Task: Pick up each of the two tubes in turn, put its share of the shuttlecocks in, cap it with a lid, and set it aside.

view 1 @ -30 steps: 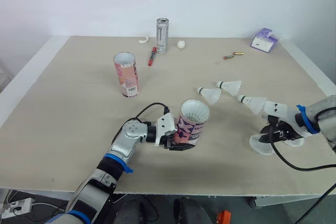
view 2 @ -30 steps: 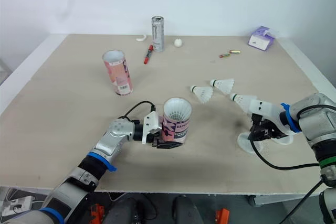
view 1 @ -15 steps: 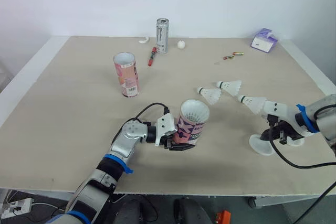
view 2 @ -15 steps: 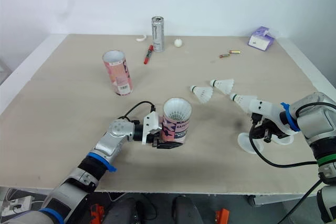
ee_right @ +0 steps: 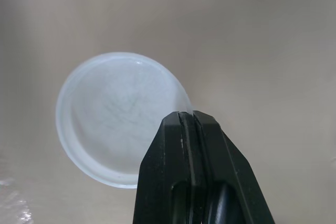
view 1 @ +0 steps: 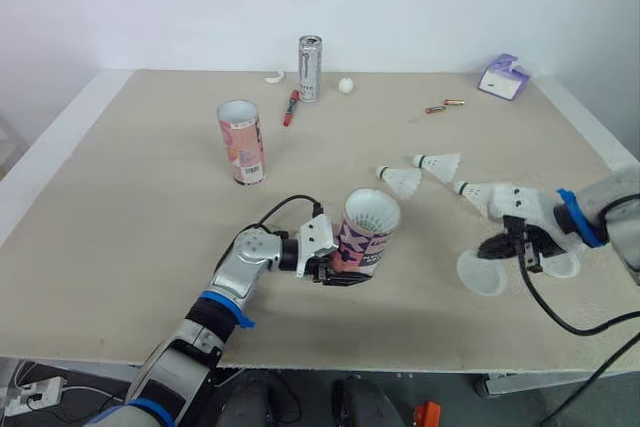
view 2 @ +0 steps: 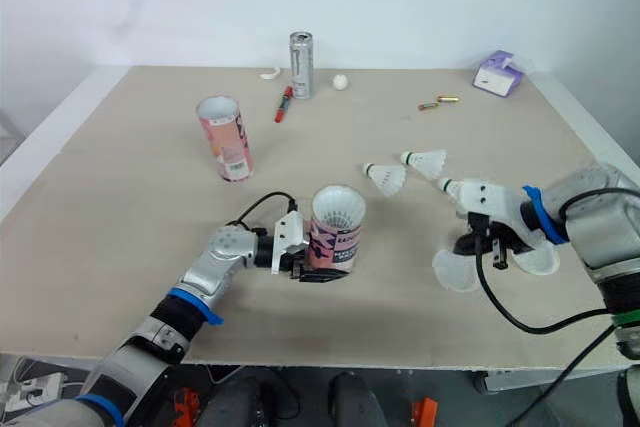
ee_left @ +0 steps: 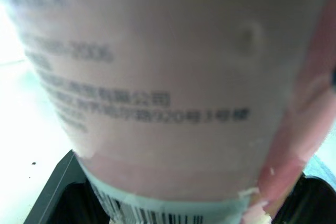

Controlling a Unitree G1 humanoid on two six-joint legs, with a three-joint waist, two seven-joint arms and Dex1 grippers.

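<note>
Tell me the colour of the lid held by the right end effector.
The lid is translucent white; the right wrist view shows it best.

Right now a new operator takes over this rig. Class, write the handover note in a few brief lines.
Left hand: shut on the tube, upright near the table's front, with shuttlecocks inside and no cap yet.
Right hand: shut on a lid's rim, right of that tube.
Second tube stands open at back left. Three loose shuttlecocks lie beyond the right hand. The other lid lies beside it.
Done: first tube loaded.
Left: cap it, set it aside, then load, cap and set aside the second tube.
</note>
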